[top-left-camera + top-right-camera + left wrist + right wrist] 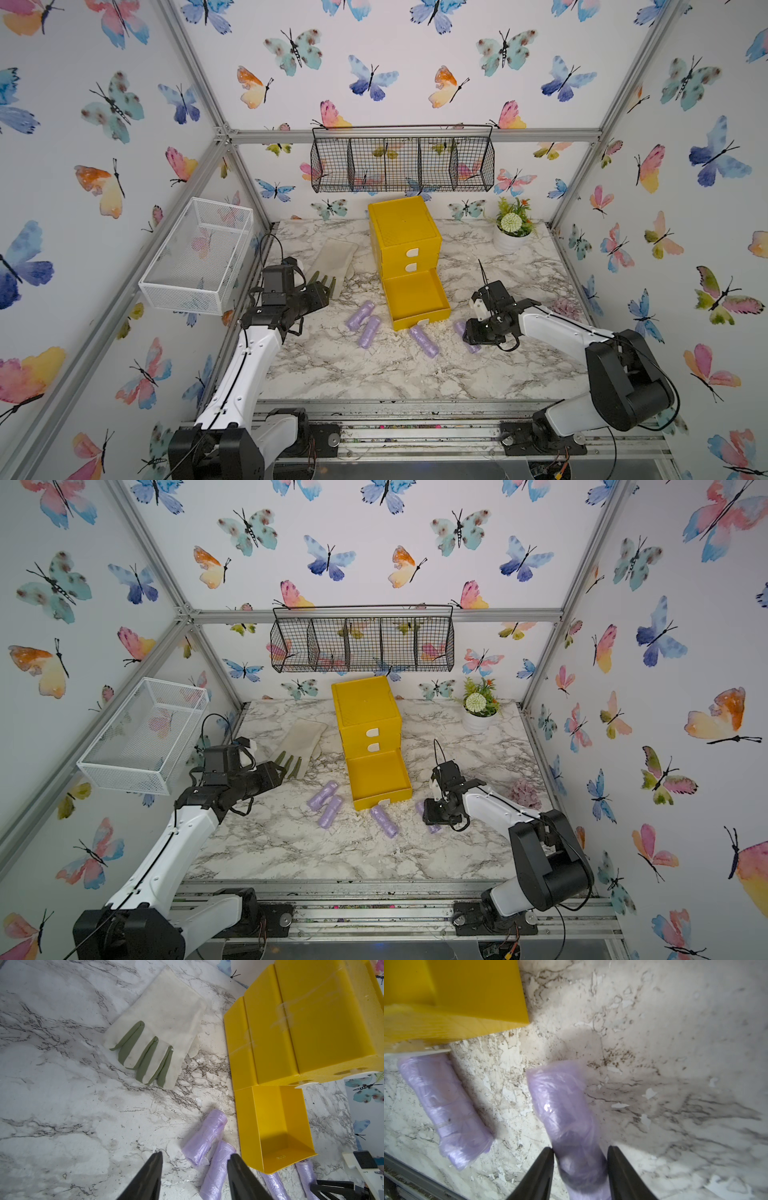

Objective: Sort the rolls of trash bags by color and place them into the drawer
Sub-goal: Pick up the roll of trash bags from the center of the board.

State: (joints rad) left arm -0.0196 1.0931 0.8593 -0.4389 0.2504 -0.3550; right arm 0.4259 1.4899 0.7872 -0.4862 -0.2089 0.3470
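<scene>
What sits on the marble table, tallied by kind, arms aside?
Purple trash-bag rolls: 4
Pale rubber glove: 1
Yellow three-drawer chest: 1
Potted plant: 1
Mauve flower head: 1
Total: 8

Purple rolls (360, 315), yellow drawer (405, 232), grey-veined marble table (374, 374).

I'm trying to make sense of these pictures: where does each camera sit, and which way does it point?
Top views: two eyes of one camera, high in front, looking down over the table; left arm and right arm show.
Left wrist: on the left arm, looking past the open left hand at the glove and the open drawer.
Right wrist: on the right arm, looking down at the purple roll between the fingers of the right hand.
Shared: all show the open drawer.
</scene>
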